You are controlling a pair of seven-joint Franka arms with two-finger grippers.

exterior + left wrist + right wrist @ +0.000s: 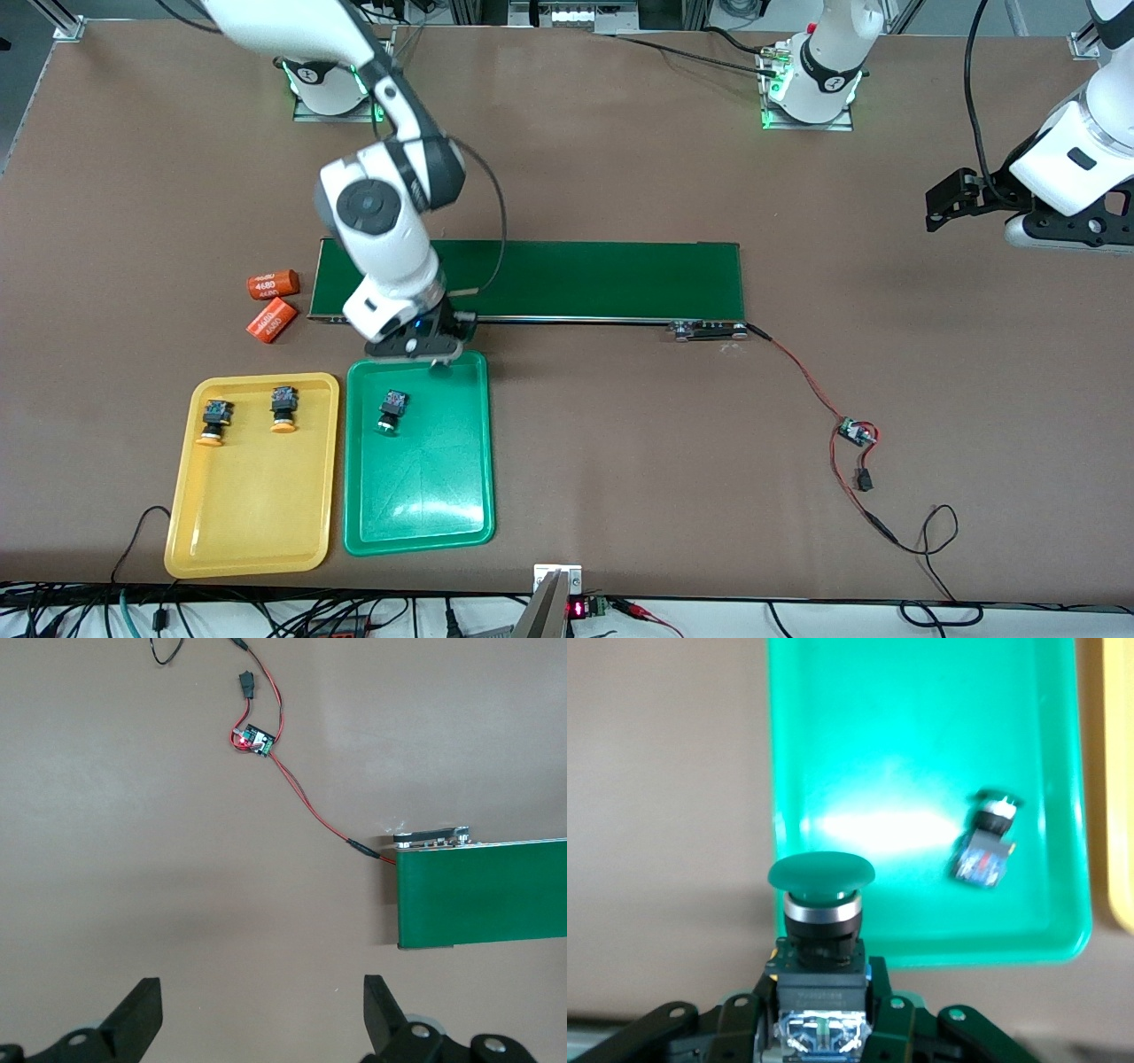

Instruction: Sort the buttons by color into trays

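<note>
Over the green tray's [416, 478] edge nearest the belt [576, 279], the right gripper [436, 353] hangs with its jaws pinched on a green button [821, 904], cap pointing out from the fingers toward the tray's floor. In the right wrist view the held button's green cap sits over the tray's rim. A second green button [391, 411] lies on its side inside the green tray, in the half nearer the belt. Just beside this tray, toward the right arm's end of the table, the yellow tray [252, 523] holds two yellow buttons [214, 422] [283, 408], side by side in its half nearer the belt. Two orange cylinders [271, 302] lie on the table beside the belt's end, farther from the front camera than the yellow tray. A red wire [802, 377] runs from the belt's other end to a small circuit board [856, 432]. The left gripper [262, 1014] waits over bare table near that end of the belt, its jaws spread wide and holding nothing.
</note>
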